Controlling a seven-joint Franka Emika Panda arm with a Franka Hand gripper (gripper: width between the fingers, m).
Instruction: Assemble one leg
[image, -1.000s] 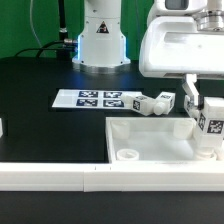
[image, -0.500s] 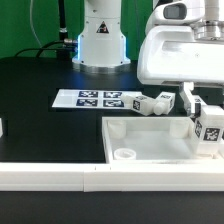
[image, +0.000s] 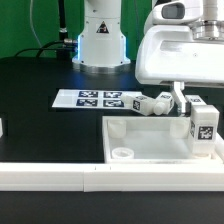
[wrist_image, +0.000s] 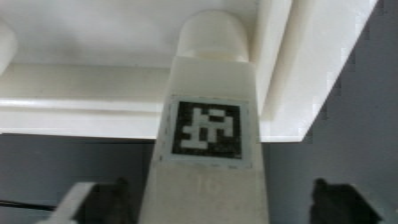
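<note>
Exterior view: the gripper (image: 203, 128) has released the leg (image: 204, 131) upright over the panel (image: 150, 142) at its right end; more legs (image: 154, 103) lie beside the marker board (image: 96, 98). Wrist view: the leg (wrist_image: 210, 120) sits between the open fingers (wrist_image: 103, 203), its narrow end at the panel (wrist_image: 107, 95).

The leg (image: 204, 131), a chunky white peg bearing black-and-white square tags, stands upright over the panel's corner at the exterior view's right; its rounded end (wrist_image: 217, 40) meets the panel there.

Four chunky white plastic tagged legs: one between the jaws (image: 204, 128), three (image: 157, 104) (image: 194, 102) lying beyond them; one large flat white panel (image: 150, 143).
</note>
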